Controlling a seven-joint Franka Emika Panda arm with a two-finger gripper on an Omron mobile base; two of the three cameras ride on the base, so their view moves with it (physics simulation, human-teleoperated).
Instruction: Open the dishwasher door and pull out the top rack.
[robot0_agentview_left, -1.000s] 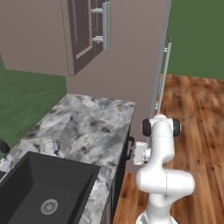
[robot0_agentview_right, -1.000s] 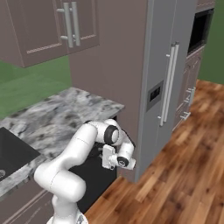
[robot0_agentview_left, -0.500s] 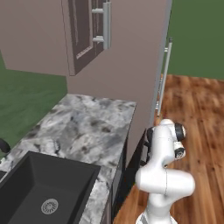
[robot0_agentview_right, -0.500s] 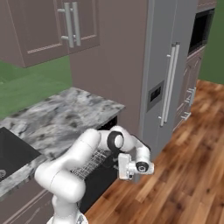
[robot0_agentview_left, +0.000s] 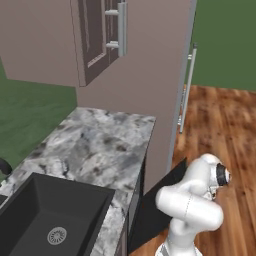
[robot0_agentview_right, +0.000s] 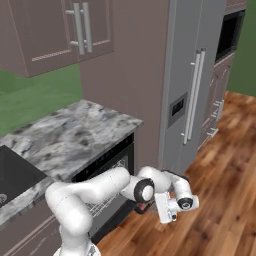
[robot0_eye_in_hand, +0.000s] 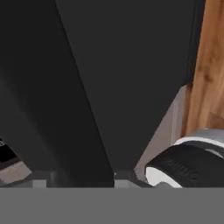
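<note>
Right now your gripper (robot0_agentview_right: 150, 206) sits low in front of the cabinet run, tucked at the top edge of the dishwasher door (robot0_agentview_left: 160, 205), and the hand view looks straight onto that flat black panel (robot0_eye_in_hand: 131, 78) from very close. Whether the fingers are spread or pinched on the handle I cannot tell, since the wrist and hand hide them (in the hand view the tips are lost against the black). The door stands partly swung down, tilted out from under the marble counter (robot0_agentview_left: 95, 150), and behind it in the right base view you can make out the wire rack (robot0_agentview_right: 107, 197) inside the dark opening. My judgement is that the door is about halfway through its arc, so keep the pull following the hinge: outward and downward together, not straight back, or the handle may slip from the fingers. Let the door lie level before you reach in for the top rack. Beyond, the tall grey fridge (robot0_agentview_right: 192, 85) stands just beside the opening; watch your elbow near it.
</note>
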